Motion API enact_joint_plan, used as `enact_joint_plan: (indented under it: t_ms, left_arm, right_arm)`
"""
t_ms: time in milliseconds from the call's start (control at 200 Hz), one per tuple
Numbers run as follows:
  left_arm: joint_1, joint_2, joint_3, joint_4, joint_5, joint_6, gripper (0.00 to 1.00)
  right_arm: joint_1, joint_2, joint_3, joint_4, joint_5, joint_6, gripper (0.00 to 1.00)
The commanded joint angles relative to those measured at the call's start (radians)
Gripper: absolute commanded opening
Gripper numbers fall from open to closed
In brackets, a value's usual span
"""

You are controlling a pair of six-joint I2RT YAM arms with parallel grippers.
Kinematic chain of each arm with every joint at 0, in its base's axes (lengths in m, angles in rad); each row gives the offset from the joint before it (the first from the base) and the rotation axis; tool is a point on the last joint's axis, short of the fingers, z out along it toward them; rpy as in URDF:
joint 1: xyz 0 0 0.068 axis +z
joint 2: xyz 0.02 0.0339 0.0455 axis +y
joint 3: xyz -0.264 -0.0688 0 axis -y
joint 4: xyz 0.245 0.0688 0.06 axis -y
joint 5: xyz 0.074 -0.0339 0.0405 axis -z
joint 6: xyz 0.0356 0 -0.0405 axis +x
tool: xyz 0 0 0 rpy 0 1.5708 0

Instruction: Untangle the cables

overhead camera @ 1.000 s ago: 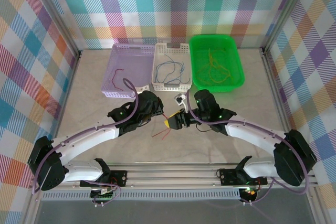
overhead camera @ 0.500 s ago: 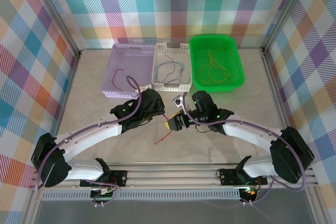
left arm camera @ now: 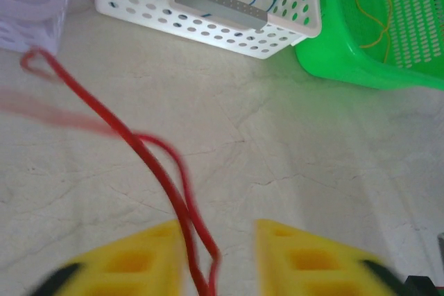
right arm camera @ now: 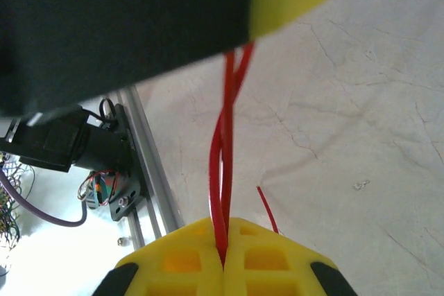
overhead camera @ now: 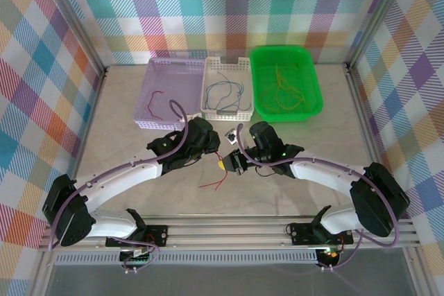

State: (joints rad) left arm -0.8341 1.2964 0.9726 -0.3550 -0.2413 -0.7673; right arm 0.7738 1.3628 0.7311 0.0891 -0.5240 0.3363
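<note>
While the thin red cable [right arm camera: 223, 164] ran doubled as two strands, the right gripper [right arm camera: 223, 244] had its yellow jaws pressed together on both, probably to anchor that end so the rest could be drawn out. Just beyond, the left gripper [left arm camera: 220, 254] had its jaws spread with the same cable passing through the gap. Whether it touched a pad could not be told.

From there the cable's long axis slanted away to the far left over the pale marbled table [overhead camera: 312, 136], ending in a small loop. Farther back stood a purple perforated plastic basket [overhead camera: 156, 125] holding another red wire, a white perforated basket [overhead camera: 225, 114] with blue ones, and a green plastic basket [overhead camera: 288, 116] with yellowish ones, apparently sorted by colour.
</note>
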Motion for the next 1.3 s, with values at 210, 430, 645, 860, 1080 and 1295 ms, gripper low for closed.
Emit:
enact_joint_plan:
  t_ms: [210,430,645,860,1080,1295]
  left_arm:
    - [0.01,-0.159,-0.126,0.085,0.165,0.048,0.81]
    - [0.005,-0.464,-0.394,0.244,0.217,0.039,0.84]
    - [-0.013,-0.629,-0.603,0.412,0.285,0.008,0.84]
    - [-0.061,-0.623,-0.678,0.47,0.284,-0.004,0.85]
    - [-0.081,-0.665,-0.693,0.492,0.263,0.027,0.86]
    - [-0.091,-0.689,-0.704,0.47,0.179,-0.025,0.88]
  right_arm:
    - [-0.038,-0.069,0.018,0.093,-0.047,0.141,0.0]
    - [-0.085,-0.088,0.035,0.164,-0.101,0.3,0.0]
    - [-0.088,-0.115,0.075,0.172,-0.098,0.428,0.0]
    - [-0.088,-0.149,0.093,0.152,-0.064,0.487,0.0]
    - [-0.088,-0.13,0.098,0.168,-0.115,0.556,0.0]
    - [-0.088,-0.127,0.069,0.252,-0.142,0.651,0.0]
